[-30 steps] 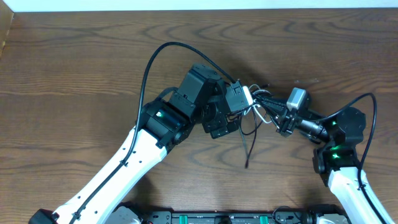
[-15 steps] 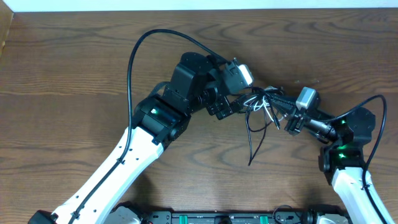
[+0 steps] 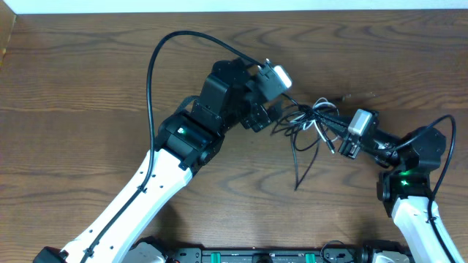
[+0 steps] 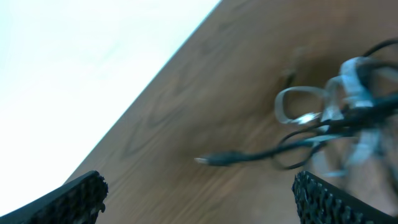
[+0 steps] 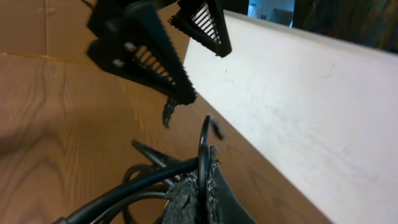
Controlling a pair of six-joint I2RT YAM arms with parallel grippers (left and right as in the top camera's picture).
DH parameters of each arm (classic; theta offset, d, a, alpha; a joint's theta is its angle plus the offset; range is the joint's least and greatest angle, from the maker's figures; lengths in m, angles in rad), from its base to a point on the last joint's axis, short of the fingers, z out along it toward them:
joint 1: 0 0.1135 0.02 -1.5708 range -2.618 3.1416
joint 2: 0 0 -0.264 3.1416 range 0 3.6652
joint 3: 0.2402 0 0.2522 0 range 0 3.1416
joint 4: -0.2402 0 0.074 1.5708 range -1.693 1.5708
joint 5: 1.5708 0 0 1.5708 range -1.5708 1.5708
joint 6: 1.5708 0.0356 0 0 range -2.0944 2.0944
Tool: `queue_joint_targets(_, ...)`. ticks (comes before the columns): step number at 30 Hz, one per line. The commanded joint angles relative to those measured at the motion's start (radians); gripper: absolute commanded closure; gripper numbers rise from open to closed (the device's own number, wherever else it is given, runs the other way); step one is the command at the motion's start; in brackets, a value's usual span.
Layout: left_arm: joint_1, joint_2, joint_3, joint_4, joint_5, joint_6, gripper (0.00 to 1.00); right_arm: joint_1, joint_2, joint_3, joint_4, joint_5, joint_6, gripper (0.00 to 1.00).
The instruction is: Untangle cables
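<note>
Overhead: cables (image 3: 311,120) hang in a tangled knot right of centre above the counter (image 3: 88,88), between the two arms. One black tail (image 3: 298,172) trails toward the near edge. Right claw (image 3: 338,144) is clamped on a black cable at the knot's right side. Right wrist view shows the strand pinched between its pads (image 5: 177,202). Left claw (image 3: 262,115) is spread wide, just left of the knot. Left wrist view, blurred: white loop (image 4: 298,102) and a black plug end (image 4: 214,160) over the wood.
</note>
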Motion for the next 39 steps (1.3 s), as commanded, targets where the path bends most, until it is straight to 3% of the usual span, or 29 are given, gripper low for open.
queue_joint_targets(1,0.005,-0.017,0.005,0.005,-0.238,-0.084,0.05,-0.011,-0.006,0.013,0.024,-0.031,-0.063,0.99)
queue_joint_targets(4,0.005,-0.017,0.005,0.005,-0.283,-0.117,0.05,-0.011,-0.006,0.013,0.039,-0.070,-0.063,0.99)
queue_joint_targets(8,0.005,-0.017,0.005,0.008,-0.191,-0.117,0.05,-0.011,-0.006,0.013,0.043,-0.114,-0.063,0.99)
queue_joint_targets(15,0.005,-0.017,0.005,0.009,0.124,-0.063,0.05,-0.011,-0.006,0.013,0.043,-0.136,-0.104,0.99)
queue_joint_targets(22,0.005,-0.017,0.005,-0.013,0.307,-0.056,0.05,-0.040,-0.006,0.013,0.043,-0.133,-0.096,0.99)
queue_joint_targets(26,0.019,-0.027,0.005,-0.015,0.446,-0.046,0.05,-0.076,-0.006,0.013,0.047,-0.144,0.008,0.99)
queue_joint_targets(32,0.077,-0.034,0.005,-0.011,0.768,-0.003,0.06,-0.089,-0.006,0.013,0.100,-0.291,0.112,0.99)
queue_joint_targets(39,0.089,-0.032,0.005,-0.012,0.805,-0.003,0.07,-0.089,-0.006,0.013,0.187,-0.364,0.151,0.99)
